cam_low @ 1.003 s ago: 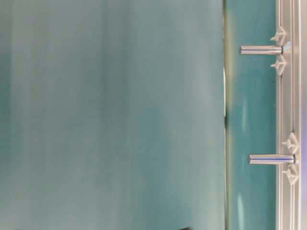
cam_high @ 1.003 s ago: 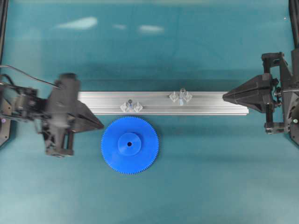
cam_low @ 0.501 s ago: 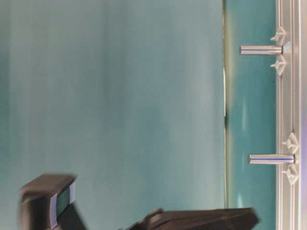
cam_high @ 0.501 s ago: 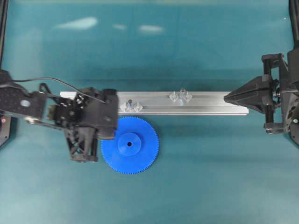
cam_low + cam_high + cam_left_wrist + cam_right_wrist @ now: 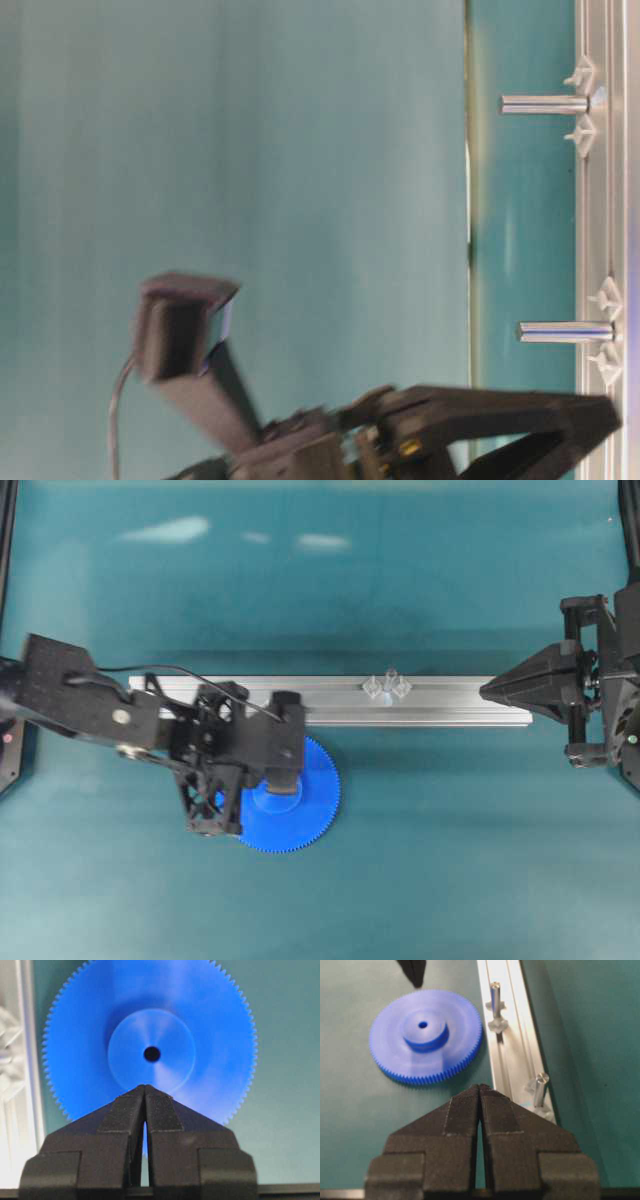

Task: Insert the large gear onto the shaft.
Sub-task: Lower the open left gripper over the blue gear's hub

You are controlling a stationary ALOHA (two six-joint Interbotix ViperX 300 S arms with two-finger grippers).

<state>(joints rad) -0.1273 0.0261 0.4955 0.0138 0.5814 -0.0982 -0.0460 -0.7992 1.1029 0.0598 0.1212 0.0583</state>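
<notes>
the jaws of the left gripper (image 5: pixel 145 1091) are clenched tip to tip with nothing between them, and they point straight at the large gear (image 5: pixel 150 1040), which lies flat on the teal surface (image 5: pixel 450 860) just ahead of and below the tips; in the left wrist view the centre hole sits almost dead in line with the seam between the two tips, a little beyond them, with the raised hub around it. the jaws of the right gripper (image 5: pixel 480 1091) are likewise pressed together and empty, parked at the far end of the aluminium rail (image 5: pixel 450 702), well apart from the gear. so the left arm is plainly the nearer one: from overhead its wrist already covers the gear's left half. the gear rests just beside the rail's near edge, teeth close to it but whether touching cannot be told. being a flat disc, it has no long axis to line up with, only a rim or a hub to take. the jaws would have to part first, as i judge it. which of the two clear pins, one (image 5: pixel 494 991) by the gear and one (image 5: pixel 539 1089) closer to the right wrist camera, is the taller shaft cannot be told.
</notes>
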